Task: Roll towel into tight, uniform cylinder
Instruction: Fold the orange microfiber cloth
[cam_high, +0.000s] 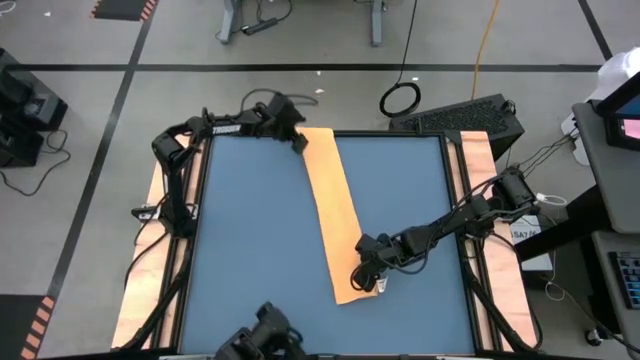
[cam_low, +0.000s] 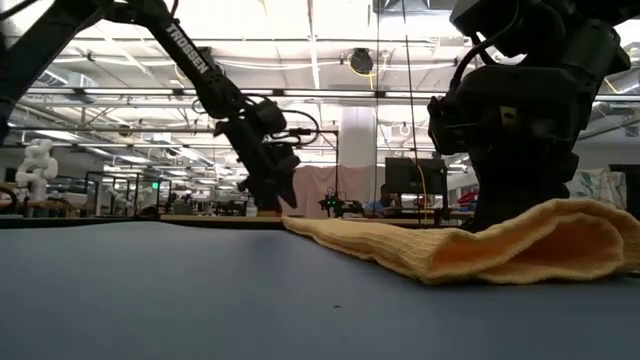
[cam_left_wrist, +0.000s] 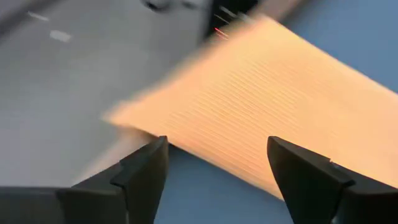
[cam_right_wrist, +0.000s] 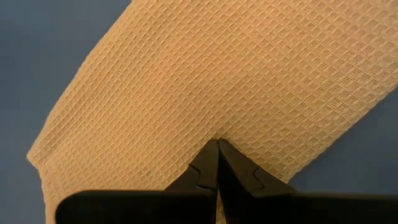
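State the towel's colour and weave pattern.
The towel is plain orange-yellow with a small waffle-grid weave and no print, clearest in the right wrist view.

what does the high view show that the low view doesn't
Only the high view shows the towel's full shape: a long folded strip running across the blue table, with a small white tag near the right gripper, and the left gripper at the strip's far end. Only the low view shows the towel's thickness, its near end humped into a rounded fold, and the room behind. Both show the two arms at opposite ends of the towel.
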